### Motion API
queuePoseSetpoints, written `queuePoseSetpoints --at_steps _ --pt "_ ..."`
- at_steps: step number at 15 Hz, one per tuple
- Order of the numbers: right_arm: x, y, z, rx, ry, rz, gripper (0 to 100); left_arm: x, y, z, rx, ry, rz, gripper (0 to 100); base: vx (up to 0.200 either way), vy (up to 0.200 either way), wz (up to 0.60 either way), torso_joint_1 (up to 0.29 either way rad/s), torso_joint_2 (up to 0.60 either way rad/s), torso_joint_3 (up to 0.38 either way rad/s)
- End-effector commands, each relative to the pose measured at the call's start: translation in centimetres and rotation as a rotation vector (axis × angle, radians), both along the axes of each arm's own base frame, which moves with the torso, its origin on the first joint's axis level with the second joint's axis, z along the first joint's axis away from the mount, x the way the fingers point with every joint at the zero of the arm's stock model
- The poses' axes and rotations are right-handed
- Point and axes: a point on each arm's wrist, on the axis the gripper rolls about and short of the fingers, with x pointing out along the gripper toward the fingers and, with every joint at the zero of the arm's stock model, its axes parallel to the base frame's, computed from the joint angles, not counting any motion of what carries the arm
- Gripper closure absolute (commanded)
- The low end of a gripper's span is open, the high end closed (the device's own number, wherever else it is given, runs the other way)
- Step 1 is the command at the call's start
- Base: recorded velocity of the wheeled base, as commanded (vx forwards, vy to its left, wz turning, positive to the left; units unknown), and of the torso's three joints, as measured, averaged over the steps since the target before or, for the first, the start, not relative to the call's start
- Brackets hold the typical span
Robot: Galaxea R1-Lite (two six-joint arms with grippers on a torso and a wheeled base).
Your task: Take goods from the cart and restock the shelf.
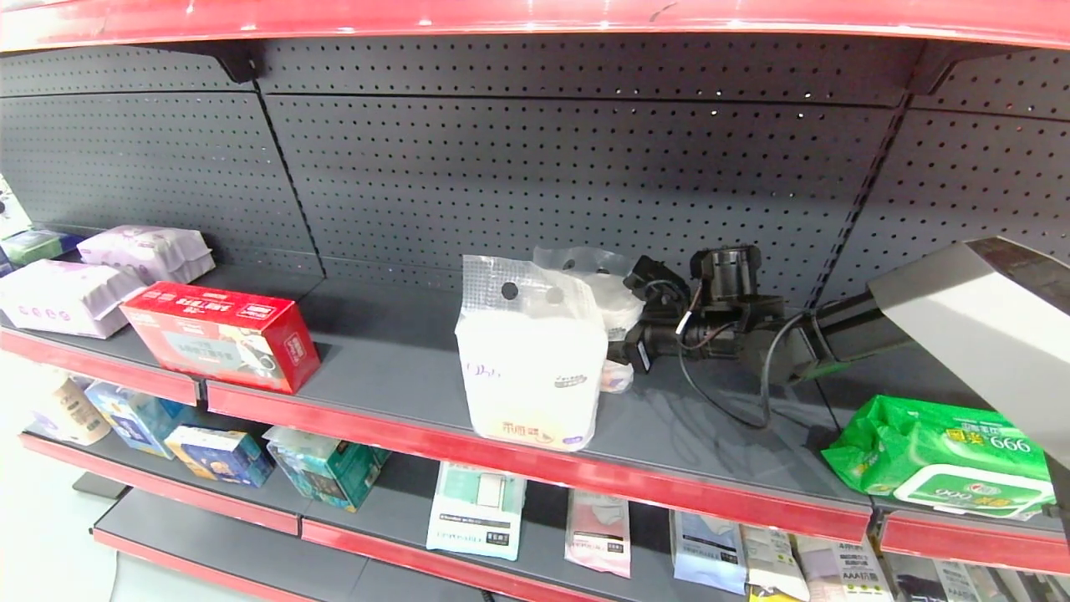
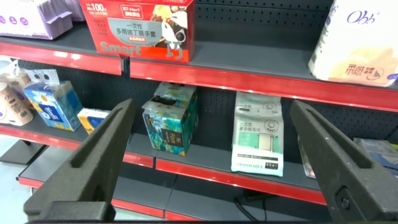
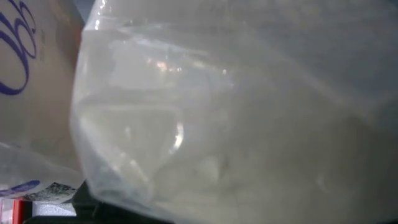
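A white tissue pack in a clear bag (image 1: 531, 368) stands near the front edge of the grey shelf (image 1: 393, 359). Behind it and a little to the right sits a second clear-bagged tissue pack (image 1: 606, 293). My right gripper (image 1: 637, 339) reaches in from the right and is pressed against this rear pack. The rear pack's plastic (image 3: 249, 124) lies right up against the right wrist camera, with the front pack (image 3: 28, 93) beside it. My left gripper (image 2: 211, 162) is open and holds nothing, facing the lower shelves below the front pack (image 2: 357, 40).
A red box (image 1: 221, 334) lies to the left on the same shelf, with purple tissue packs (image 1: 67, 297) further left. A green wipes pack (image 1: 945, 456) sits at the right. The lower shelves hold boxes (image 2: 171, 118) and flat packets (image 2: 258, 134).
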Motion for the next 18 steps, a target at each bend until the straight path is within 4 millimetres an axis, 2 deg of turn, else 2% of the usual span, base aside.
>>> queuePoseSetpoints --at_steps 1,6,18 --pt "0.05 0.05 -0.13 -0.003 0.002 0.000 100 0.01 0.00 0.00 0.000 0.001 0.000 0 0.000 0.000 0.00 0.000 0.00 0.000" --pt "0.03 0.66 0.08 0.031 0.046 -0.034 100 0.01 0.00 0.00 0.000 0.001 0.000 0 0.000 0.000 0.00 0.000 0.00 0.000" --pt "0.47 -0.21 -0.04 -0.011 0.028 -0.140 100 0.01 0.00 0.00 0.000 0.001 0.000 0 0.000 0.000 0.00 0.000 0.00 0.000"
